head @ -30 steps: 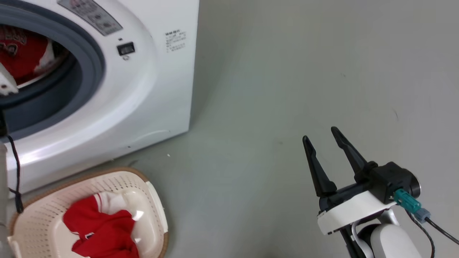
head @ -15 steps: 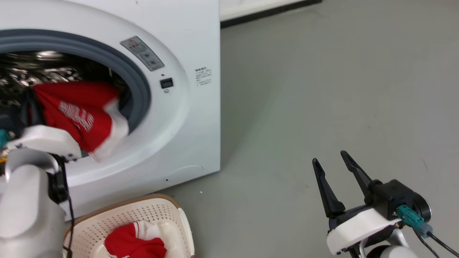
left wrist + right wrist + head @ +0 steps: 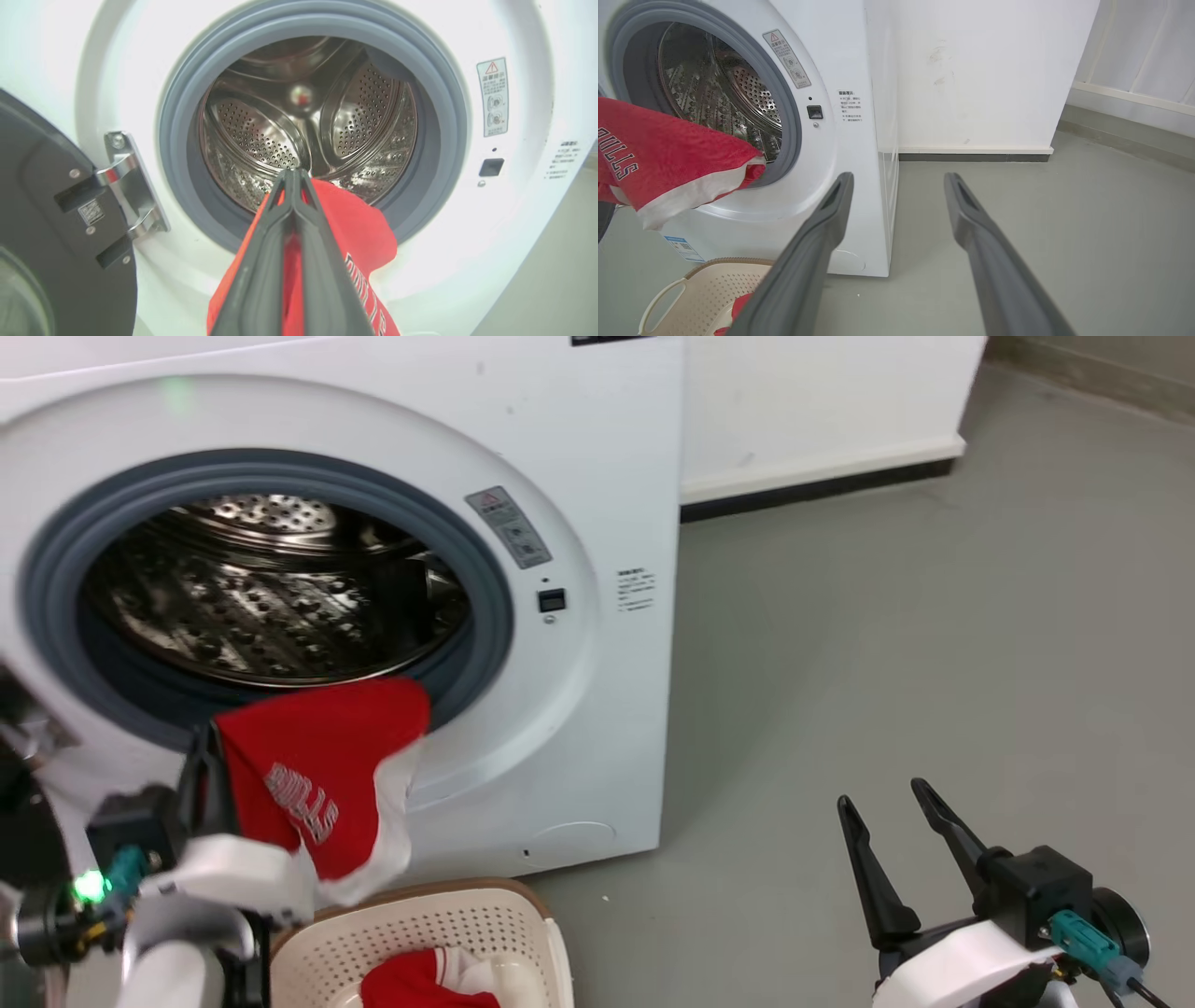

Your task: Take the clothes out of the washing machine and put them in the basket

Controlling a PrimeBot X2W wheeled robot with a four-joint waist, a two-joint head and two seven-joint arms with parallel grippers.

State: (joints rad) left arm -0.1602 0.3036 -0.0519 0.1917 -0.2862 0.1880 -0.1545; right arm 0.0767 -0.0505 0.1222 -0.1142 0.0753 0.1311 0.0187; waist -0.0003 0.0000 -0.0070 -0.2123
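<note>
Grey floor (image 3: 887, 644), white wall (image 3: 980, 70) behind the washer (image 3: 597, 448). The jersey (image 3: 317, 775), in the drum (image 3: 271, 607) mouth half a second ago, is now held outside it, pinched in the closed left gripper (image 3: 293, 175) above the basket (image 3: 420, 933), where a red garment (image 3: 420, 989) already lies. No other clothes are seen in the drum, so only the drop is judged left. The right gripper (image 3: 882, 793) is held wide, empty, well aside.
</note>
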